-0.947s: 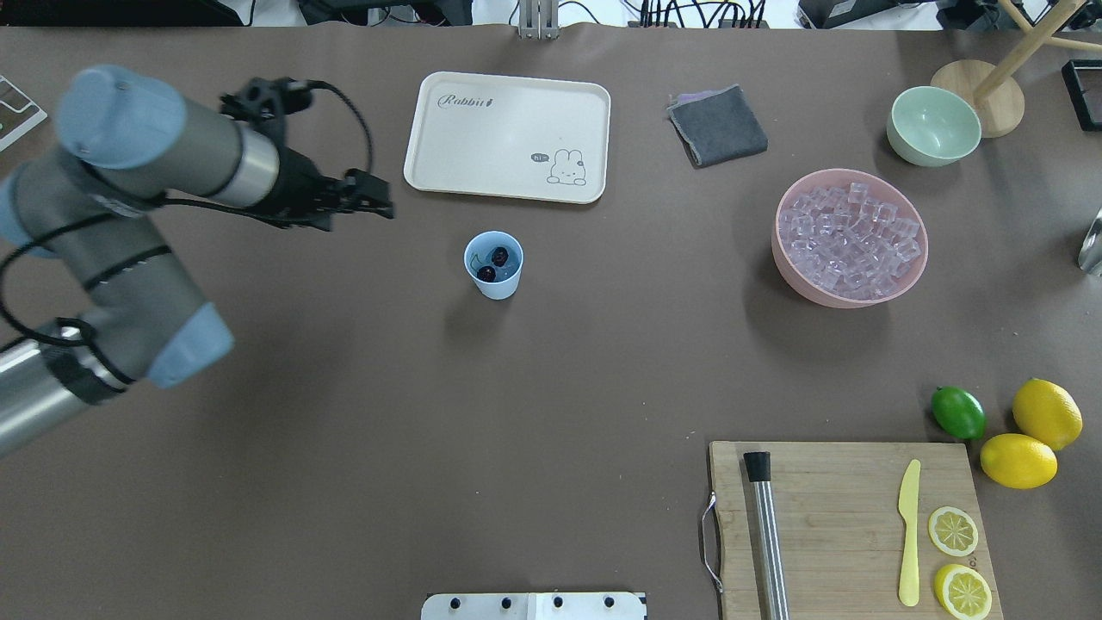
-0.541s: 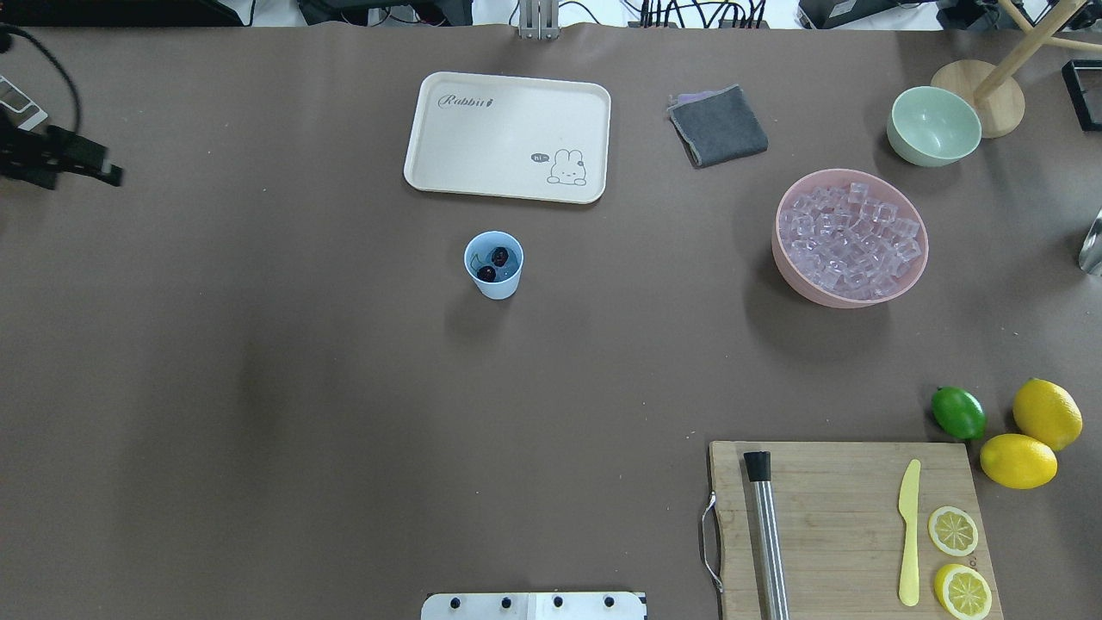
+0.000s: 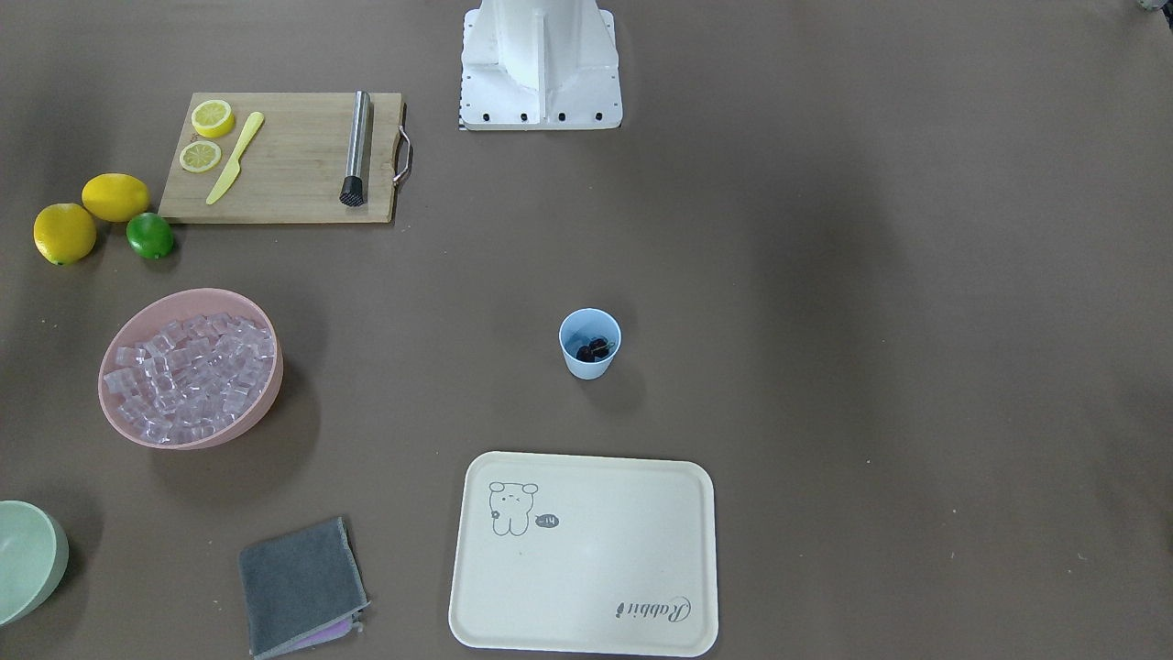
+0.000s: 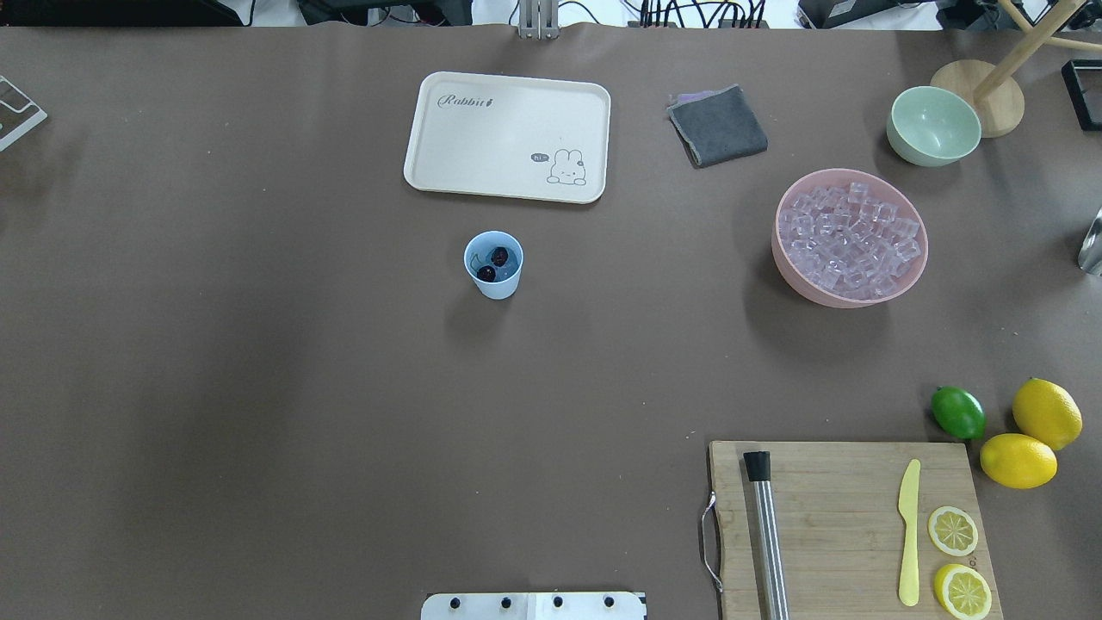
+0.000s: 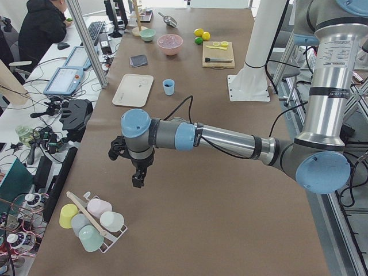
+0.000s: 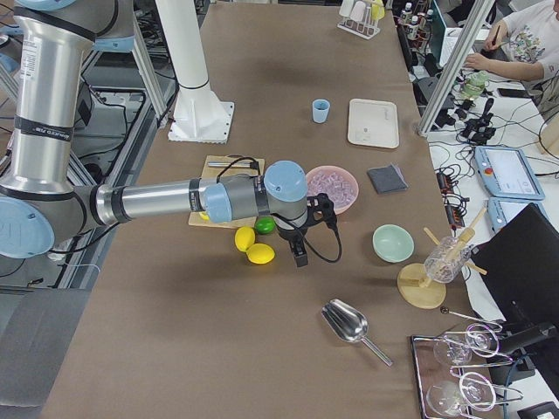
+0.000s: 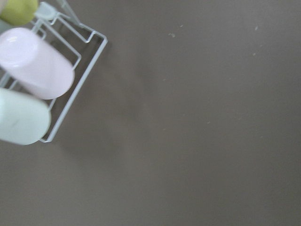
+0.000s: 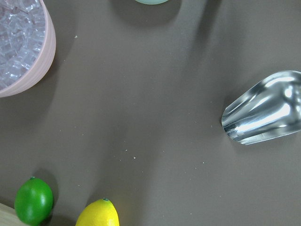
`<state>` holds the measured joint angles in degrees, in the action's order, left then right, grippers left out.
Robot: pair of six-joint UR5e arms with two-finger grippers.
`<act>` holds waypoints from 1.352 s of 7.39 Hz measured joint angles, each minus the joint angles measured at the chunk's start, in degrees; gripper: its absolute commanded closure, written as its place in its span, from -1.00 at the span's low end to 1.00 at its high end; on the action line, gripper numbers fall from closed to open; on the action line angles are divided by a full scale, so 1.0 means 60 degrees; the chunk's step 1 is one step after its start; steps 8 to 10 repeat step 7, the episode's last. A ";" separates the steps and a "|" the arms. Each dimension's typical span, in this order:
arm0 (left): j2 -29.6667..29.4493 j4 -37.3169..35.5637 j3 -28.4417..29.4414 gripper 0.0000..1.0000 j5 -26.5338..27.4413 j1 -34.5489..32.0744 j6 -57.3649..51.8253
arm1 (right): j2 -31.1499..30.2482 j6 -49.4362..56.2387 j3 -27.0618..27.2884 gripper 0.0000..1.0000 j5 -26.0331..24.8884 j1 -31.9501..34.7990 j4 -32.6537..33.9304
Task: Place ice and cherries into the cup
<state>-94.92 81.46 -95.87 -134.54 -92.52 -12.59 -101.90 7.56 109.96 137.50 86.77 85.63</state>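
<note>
The light-blue cup (image 4: 494,279) stands upright at mid-table, just in front of the cream tray; it also shows in the front-facing view (image 3: 587,362). The dark cherries (image 4: 493,263) lie inside it. I cannot tell whether any ice is in the cup. The ice (image 4: 848,237) fills the pink bowl (image 4: 788,271) to the right. My left gripper (image 5: 138,181) hangs over bare table far left of the cup, near a cup rack. My right gripper (image 6: 300,257) hangs beside the lemons, past the pink bowl. Each shows only in a side view, so I cannot tell whether either is open or shut.
A cream tray (image 4: 508,136), a grey cloth (image 4: 717,126) and a pale green bowl (image 4: 933,126) lie at the back. A cutting board (image 4: 826,517) with muddler, knife and lemon slices, a lime (image 4: 957,412) and lemons sit front right. A metal scoop (image 8: 263,110) lies far right.
My left arm has swung away from beside the cup and left the overhead view on its left side. The cup, the cherries and the ice bowl have not moved.
</note>
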 measured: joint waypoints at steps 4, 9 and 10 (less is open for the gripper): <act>0.0410 0.0065 0.0187 -0.95 0.0013 -0.0194 -0.0660 | 0.0091 0.0111 -0.0355 -0.98 0.0099 0.0044 0.0027; 0.0773 0.1290 0.0335 -0.95 0.0064 -0.0184 -0.0394 | 0.0689 0.0099 -0.0657 -0.99 0.0035 0.0053 0.0072; 0.0773 0.1290 0.0335 -0.95 0.0064 -0.0184 -0.0394 | 0.0689 0.0099 -0.0657 -0.99 0.0035 0.0053 0.0072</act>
